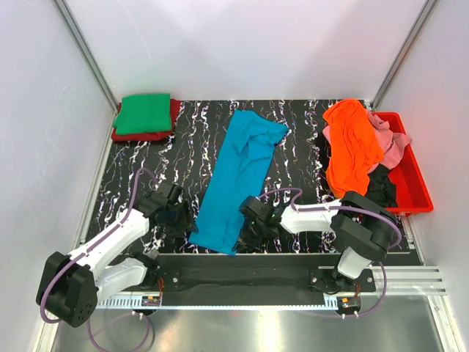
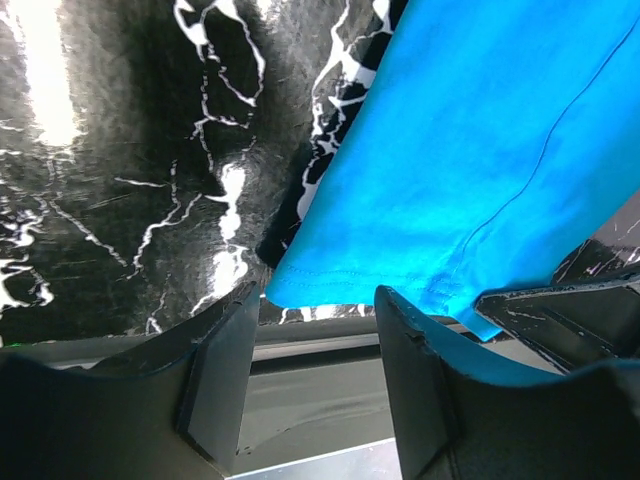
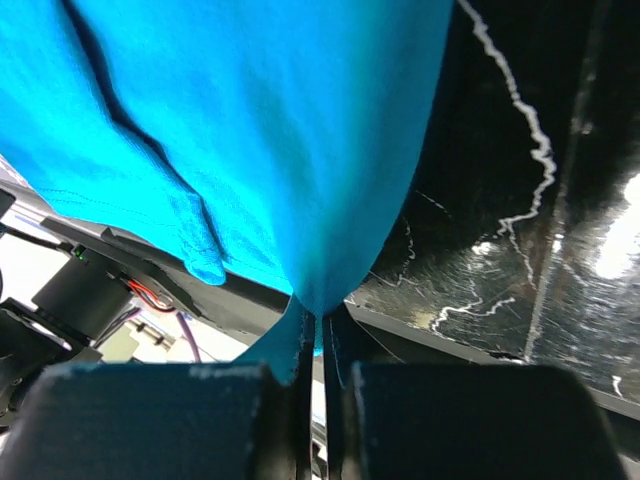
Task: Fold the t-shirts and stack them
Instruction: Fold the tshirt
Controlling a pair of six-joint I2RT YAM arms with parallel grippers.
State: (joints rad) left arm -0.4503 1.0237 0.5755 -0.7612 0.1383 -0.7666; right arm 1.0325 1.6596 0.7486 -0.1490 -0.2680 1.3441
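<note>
The teal blue t-shirt [image 1: 238, 180] lies lengthwise in the middle of the black marbled table [image 1: 190, 139], folded narrow, its hem at the near edge. My right gripper [image 1: 249, 229] is shut on the shirt's near right corner [image 3: 330, 200]; cloth runs between its closed fingers. My left gripper [image 1: 179, 215] is open beside the shirt's near left corner [image 2: 330, 280], which lies just ahead of the fingers, nothing between them. A folded green shirt [image 1: 144, 113] sits on a folded red one [image 1: 165, 135] at the far left. An orange shirt [image 1: 352, 143], a pink one [image 1: 390, 136] and a black one [image 1: 381, 187] pile at the right.
The red plastic bin [image 1: 414, 183] stands at the right edge, holding the pile of loose shirts. Metal frame posts rise at the two far corners. The table's near edge and a metal rail [image 1: 293, 275] run just behind the grippers.
</note>
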